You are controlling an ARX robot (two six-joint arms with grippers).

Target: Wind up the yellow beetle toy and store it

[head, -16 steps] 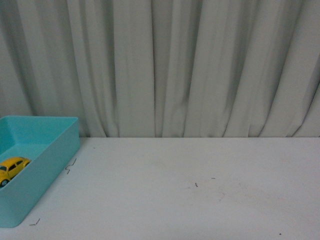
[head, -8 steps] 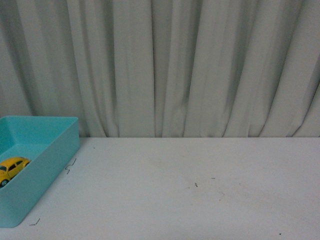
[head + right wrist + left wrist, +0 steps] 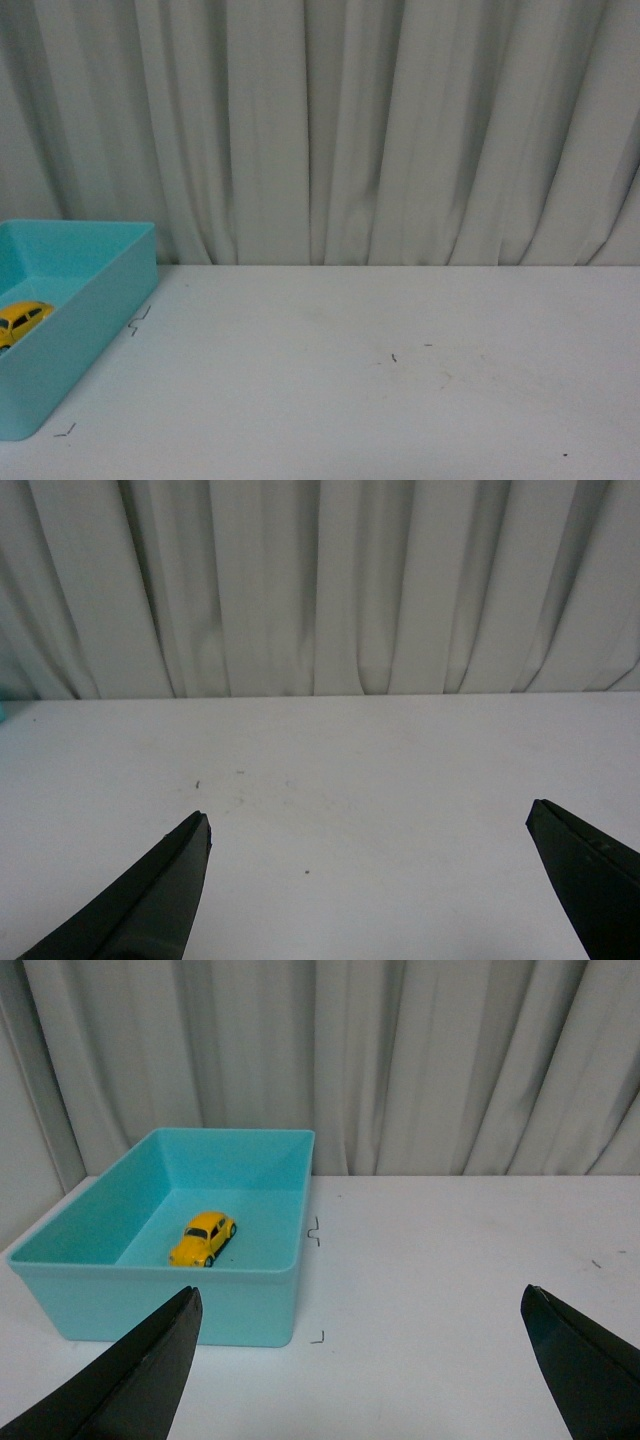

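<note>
At the far left of our table (image 3: pixel 350 400), the turquoise bin (image 3: pixel 90 300) is sitting with its open top facing up, and the yellow beetle toy (image 3: pixel 22 320) is resting on its wheels on the bin's floor, apart from every wall that we can see. We are seeing the toy most fully from the left wrist view, where it (image 3: pixel 203 1238) is lying near the middle of the bin (image 3: pixel 240 1300), its length running slantwise to the bin's walls. We are holding our left gripper (image 3: pixel 360 1360) spread wide, its two dark fingers (image 3: pixel 130 1380) hanging above the table on the near side of the bin, touching nothing and gripping nothing. We are holding our right gripper (image 3: pixel 370 880) spread just as wide, its fingers (image 3: pixel 140 900) hovering over bare white tabletop, well apart from the bin and the toy. Small dark corner marks (image 3: pixel 140 318) are showing on the table just beside the bin. Behind the table, a pale pleated curtain (image 3: pixel 350 130) is hanging across the whole background.
</note>
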